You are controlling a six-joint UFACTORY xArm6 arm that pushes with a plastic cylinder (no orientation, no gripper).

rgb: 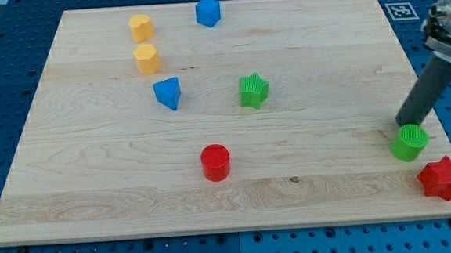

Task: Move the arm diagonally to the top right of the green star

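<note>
The green star (253,90) lies near the middle of the wooden board (95,174). My tip (405,123) is at the board's right side, far to the right of the star and a little lower in the view. It stands just above a green cylinder (409,143), very close to it. The dark rod rises from the tip toward the view's upper right.
A red star (442,178) lies at the bottom right corner. A red cylinder (215,162) sits below the green star. A blue triangle (168,93) is left of it. Two yellow blocks (141,27) (148,58) and a blue block (207,11) are at the top.
</note>
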